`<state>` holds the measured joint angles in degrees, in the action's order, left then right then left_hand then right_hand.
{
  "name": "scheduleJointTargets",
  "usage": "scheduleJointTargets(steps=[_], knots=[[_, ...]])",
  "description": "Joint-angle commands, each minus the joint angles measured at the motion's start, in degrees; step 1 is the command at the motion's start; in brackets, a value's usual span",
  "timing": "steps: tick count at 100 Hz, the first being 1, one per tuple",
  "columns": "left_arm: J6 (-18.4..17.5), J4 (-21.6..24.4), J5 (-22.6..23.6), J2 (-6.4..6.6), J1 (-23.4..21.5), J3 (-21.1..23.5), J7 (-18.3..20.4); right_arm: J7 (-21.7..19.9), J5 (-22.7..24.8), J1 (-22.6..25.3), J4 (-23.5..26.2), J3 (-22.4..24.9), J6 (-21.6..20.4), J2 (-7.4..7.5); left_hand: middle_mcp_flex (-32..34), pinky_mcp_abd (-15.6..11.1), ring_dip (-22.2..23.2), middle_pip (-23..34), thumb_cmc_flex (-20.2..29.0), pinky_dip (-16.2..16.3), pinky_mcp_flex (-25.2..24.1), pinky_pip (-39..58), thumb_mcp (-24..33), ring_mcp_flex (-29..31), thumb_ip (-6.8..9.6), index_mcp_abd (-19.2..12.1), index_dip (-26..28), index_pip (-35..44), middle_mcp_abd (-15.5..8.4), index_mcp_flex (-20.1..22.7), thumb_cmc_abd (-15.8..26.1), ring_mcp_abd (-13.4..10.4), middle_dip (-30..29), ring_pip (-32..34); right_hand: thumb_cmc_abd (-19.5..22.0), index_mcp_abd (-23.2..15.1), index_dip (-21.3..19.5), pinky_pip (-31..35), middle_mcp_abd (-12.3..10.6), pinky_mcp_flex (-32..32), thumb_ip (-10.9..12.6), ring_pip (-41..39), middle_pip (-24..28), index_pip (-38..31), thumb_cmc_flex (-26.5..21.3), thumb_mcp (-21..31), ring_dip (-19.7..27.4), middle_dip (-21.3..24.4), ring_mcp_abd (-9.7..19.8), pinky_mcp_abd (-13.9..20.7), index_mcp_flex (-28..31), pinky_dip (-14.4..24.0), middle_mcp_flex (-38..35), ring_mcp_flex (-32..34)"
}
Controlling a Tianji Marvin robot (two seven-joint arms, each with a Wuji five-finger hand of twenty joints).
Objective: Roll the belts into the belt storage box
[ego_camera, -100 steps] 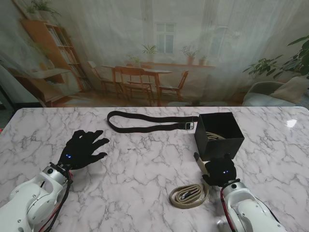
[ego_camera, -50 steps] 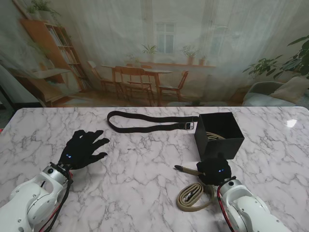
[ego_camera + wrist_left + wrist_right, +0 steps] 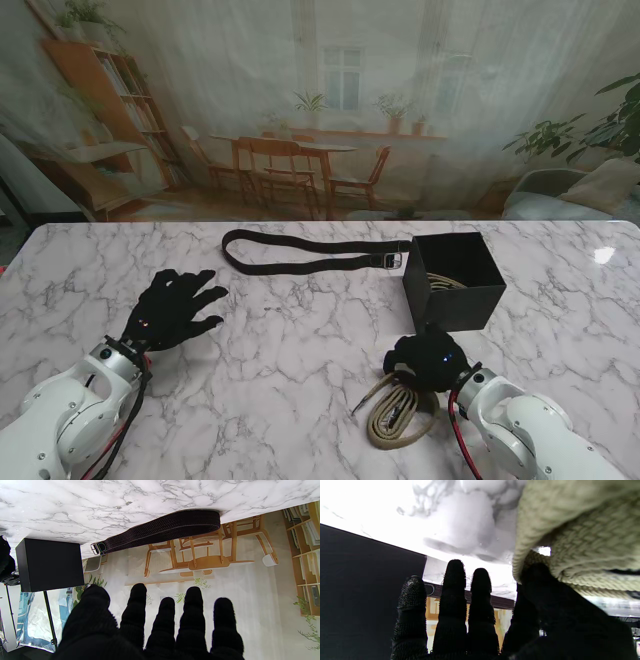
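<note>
beige woven belt: lies part-coiled on the marble table, near me, on the right, well short of the black belt storage box. soft, limp webbing, light; likely to spring loose unless the coil is pinched across its layers, buckle end inside.
right hand: on the belt, thumb pressed to the webbing in the wrist view; fingers look extended, so a firm clamp cannot be told.
black belt: flat, folded double, farther from me, buckle just beside the box.
left hand: fingers spread, holding nothing.
box already contains a pale coil.
</note>
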<state>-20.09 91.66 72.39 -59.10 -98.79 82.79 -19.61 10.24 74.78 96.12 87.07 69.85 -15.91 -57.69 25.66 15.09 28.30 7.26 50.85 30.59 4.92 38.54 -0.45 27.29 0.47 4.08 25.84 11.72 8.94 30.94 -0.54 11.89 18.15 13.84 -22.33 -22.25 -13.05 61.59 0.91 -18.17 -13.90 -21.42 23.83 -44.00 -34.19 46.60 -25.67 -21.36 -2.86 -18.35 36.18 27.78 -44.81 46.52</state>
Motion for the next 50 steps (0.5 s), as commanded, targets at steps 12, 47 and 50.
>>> scheduleJointTargets(steps=[12, 47, 50], knots=[[0.08, -0.07, 0.0, 0.0, 0.04, -0.23, 0.96, -0.33, -0.14, 0.05, 0.9, 1.08, -1.52, 0.26, -1.87, 0.62, 0.25, -0.06, -0.39, 0.7, -0.97, -0.08, -1.28, -0.61, -1.04, 0.99, -0.08, -0.21, 0.33, -0.87, 2.6, -0.21, -0.49, 0.48, 5.52, 1.3, 1.43, -1.41, 2.49, 2.11, 3.53, 3.58, -0.14, 3.01, 5.65, -2.16, 2.53, 0.91, -0.99, 0.77, -7.37, -0.25, 5.76, -4.72], [0.37, 0.0, 0.08, 0.02, 0.11, -0.39, 1.17, 1.86, -1.97, 2.13, 2.27, 5.08, -5.24, -0.26, -1.89, 0.62, 0.27, -0.02, -0.35, 0.7, -0.95, 0.0, -1.32, -0.56, -1.01, 0.94, -0.1, -0.26, 0.34, -0.98, 2.71, -0.2, -0.48, 0.53, 10.07, 13.24, -5.93, -2.62, 4.4, 3.78, 9.06, 4.54, 1.08, 13.43, 16.42, -11.55, 4.38, 1.64, -1.63, 0.83, -11.37, 0.1, 12.4, -8.39], [0.39, 0.0, 0.08, 0.01, 0.1, -0.37, 1.14, 1.85, -2.09, 2.7, 2.74, 5.94, -6.1, -0.3, -1.9, 0.61, 0.26, -0.02, -0.31, 0.71, -0.92, 0.02, -1.31, -0.56, -1.01, 0.96, -0.1, -0.27, 0.41, -1.0, 2.7, -0.19, -0.48, 0.53, 8.37, 14.67, -5.87, -2.91, 4.48, 4.11, 9.18, 4.87, 1.03, 14.44, 17.47, -11.56, 4.62, 1.8, -1.8, 0.6, -12.79, 0.03, 13.16, -8.76]])
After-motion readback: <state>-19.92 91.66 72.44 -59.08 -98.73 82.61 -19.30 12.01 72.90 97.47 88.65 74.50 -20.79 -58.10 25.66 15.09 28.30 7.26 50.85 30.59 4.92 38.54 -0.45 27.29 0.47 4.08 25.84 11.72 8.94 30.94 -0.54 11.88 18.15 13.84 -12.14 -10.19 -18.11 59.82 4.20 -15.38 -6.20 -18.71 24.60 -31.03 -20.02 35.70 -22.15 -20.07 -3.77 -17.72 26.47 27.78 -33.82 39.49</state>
